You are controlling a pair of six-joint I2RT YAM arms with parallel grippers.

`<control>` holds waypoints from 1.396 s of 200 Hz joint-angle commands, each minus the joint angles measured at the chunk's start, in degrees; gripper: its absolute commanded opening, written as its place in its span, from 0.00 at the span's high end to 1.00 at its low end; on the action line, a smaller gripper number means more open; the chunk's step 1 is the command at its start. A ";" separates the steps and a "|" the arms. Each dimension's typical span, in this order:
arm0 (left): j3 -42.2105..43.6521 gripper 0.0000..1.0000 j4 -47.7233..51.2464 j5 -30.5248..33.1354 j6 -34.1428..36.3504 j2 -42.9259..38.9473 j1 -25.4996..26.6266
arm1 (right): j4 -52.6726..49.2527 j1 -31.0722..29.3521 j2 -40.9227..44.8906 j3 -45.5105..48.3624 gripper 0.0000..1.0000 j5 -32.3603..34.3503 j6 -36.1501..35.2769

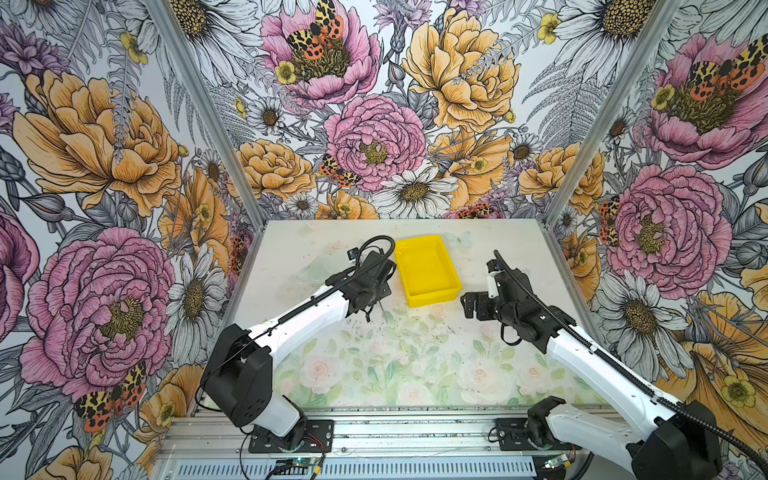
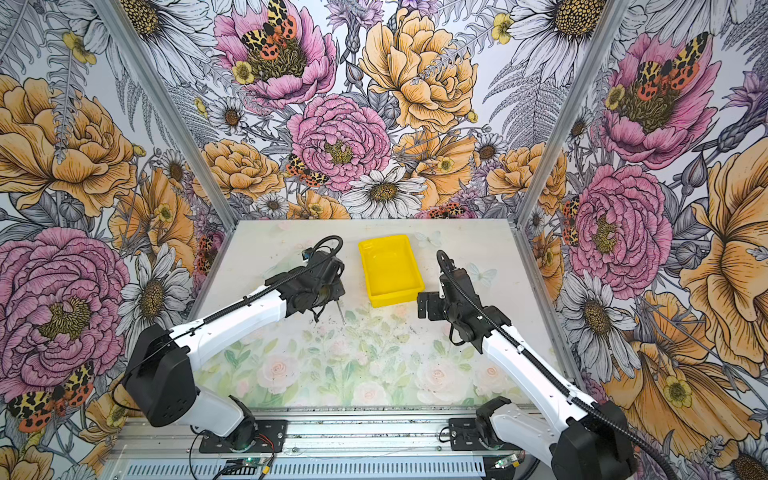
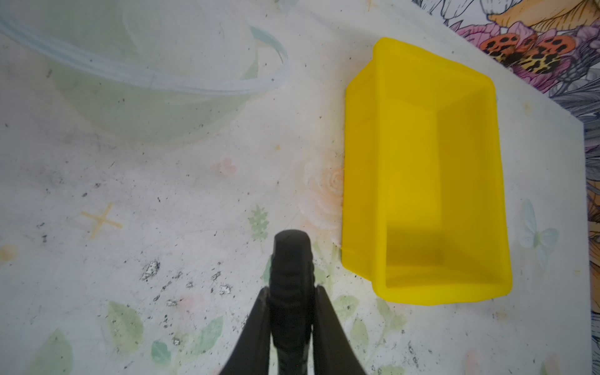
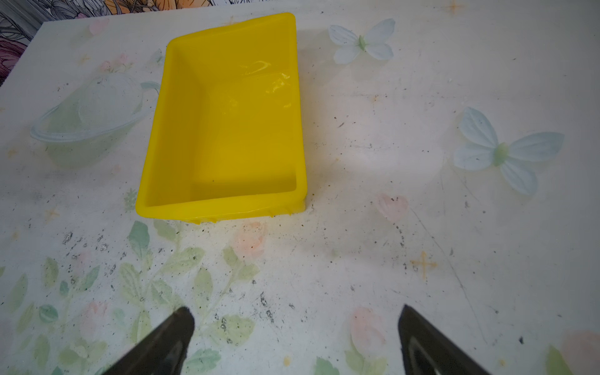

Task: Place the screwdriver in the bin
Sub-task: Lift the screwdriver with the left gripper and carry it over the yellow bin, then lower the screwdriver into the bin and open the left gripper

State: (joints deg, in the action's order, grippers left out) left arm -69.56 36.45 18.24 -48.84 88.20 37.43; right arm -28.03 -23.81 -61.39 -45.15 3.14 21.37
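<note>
In both top views, the screwdriver (image 1: 385, 314) is seen at the left gripper (image 1: 376, 305). Only its thin silver shaft is shown, poking out below the black wrist. It seems to be lifted off the surface (image 1: 415, 374), but that cannot be told for sure from here. It is just beside a near corner of the bin (image 1: 435, 297), not over it. Nothing is seen inside the bin. The right gripper (image 1: 471, 305) is hung near the bin's other near corner, and nothing is carried in it.

In the left wrist view, the screwdriver (image 3: 292, 266) is shown by its black ribbed handle. The handle is squeezed tight between the jaws, one on each side. The bin (image 3: 363, 162) is seen just beside it, open and bare inside.

In the right wrist view, the jaws of the right gripper (image 4: 295, 313) are spread wide apart, with nothing between them. The bin (image 4: 220, 207) is seen ahead, with nothing in it. The screwdriver is not shown here.

So the picking up looks done. The screwdriver must yet be carried over the bin and let go, so about half of the job seems left.
</note>
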 commanded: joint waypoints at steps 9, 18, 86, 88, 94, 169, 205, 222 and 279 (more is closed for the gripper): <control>-7.53 0.95 -0.19 -2.97 5.29 4.98 -0.94 | 0.17 1.08 1.27 -0.47 0.01 -0.10 0.24; -9.70 0.95 -0.27 -3.50 5.84 6.67 -1.20 | 0.16 1.21 1.27 -0.59 0.00 -0.21 0.27; -25.39 0.93 -2.93 -8.89 10.56 21.70 -1.96 | -0.01 2.35 0.10 -0.18 0.01 -0.67 0.43; -25.81 0.93 -2.91 -9.03 10.57 22.09 -1.98 | -0.01 2.36 0.10 -0.07 0.01 -0.67 0.43; -26.88 0.93 -3.23 -9.38 10.72 23.21 -1.95 | -0.01 2.50 0.34 0.20 0.01 -0.67 0.66; -36.12 0.92 -5.70 -11.43 11.34 34.04 -1.40 | 0.56 2.91 2.44 0.32 0.00 -2.30 -0.34; -38.43 0.91 -5.67 -10.76 11.18 37.78 -0.59 | 0.48 2.98 3.85 1.45 0.01 -1.82 -0.20; -38.87 0.90 -5.77 -9.53 10.22 39.12 -0.29 | 0.49 3.01 4.29 2.06 0.00 -2.04 0.31; -40.65 0.86 -5.68 -7.21 9.95 42.80 0.54 | 0.50 2.99 5.46 2.95 0.00 -0.64 0.78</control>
State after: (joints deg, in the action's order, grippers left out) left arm -108.14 31.88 8.86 -38.59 130.19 37.65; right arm -28.03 -21.28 -57.60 -42.78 1.65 21.54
